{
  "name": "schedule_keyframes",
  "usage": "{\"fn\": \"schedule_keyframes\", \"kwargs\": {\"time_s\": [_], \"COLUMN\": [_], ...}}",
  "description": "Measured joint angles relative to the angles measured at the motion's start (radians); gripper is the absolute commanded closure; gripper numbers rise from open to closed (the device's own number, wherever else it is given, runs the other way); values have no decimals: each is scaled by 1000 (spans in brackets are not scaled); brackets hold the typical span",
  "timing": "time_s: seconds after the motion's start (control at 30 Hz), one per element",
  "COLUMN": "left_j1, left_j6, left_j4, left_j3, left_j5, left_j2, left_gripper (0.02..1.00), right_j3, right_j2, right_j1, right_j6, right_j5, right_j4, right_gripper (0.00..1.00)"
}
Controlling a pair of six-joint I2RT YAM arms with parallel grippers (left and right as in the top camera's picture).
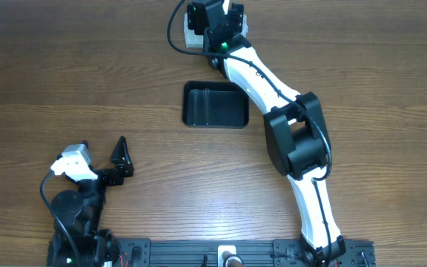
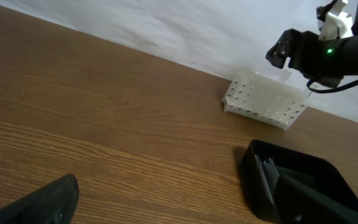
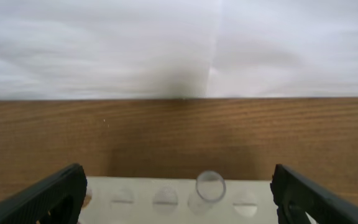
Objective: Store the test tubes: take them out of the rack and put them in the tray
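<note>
- Wooden table [image 1: 65, 67], white wall behind.
- Right gripper [image 3: 176, 180], released, hangs over the rack [image 2: 265, 99], a tube [image 3: 211, 185] roughly between its spread fingers.
- Closing off-centre could tilt the tube and lift the rack with it.

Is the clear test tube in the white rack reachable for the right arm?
Likely yes: the open right gripper hangs above the white rack, clear test tube between its fingers, nothing blocking.

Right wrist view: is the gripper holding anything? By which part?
Nothing is held. The right gripper has its jaws open on either side of the clear test tube, not touching it. The tube stands in the white perforated plastic rack.
</note>
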Motion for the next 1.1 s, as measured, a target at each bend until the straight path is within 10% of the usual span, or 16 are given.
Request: {"fn": "schedule_keyframes", "kwargs": {"time_s": [0.4,1.1], "left_j1": [0,0], "left_j6": [0,0], "left_j4": [0,0], "left_j3": [0,0], "left_j5": [0,0], "left_j2": [0,0], "left_gripper": [18,20], "right_j3": [3,3], "right_j2": [64,64], "right_j1": [-4,-19], "right_j6": [-5,-31], "right_j5": [-4,16], "right_j4": [34,39], "right_gripper": [145,592]}}
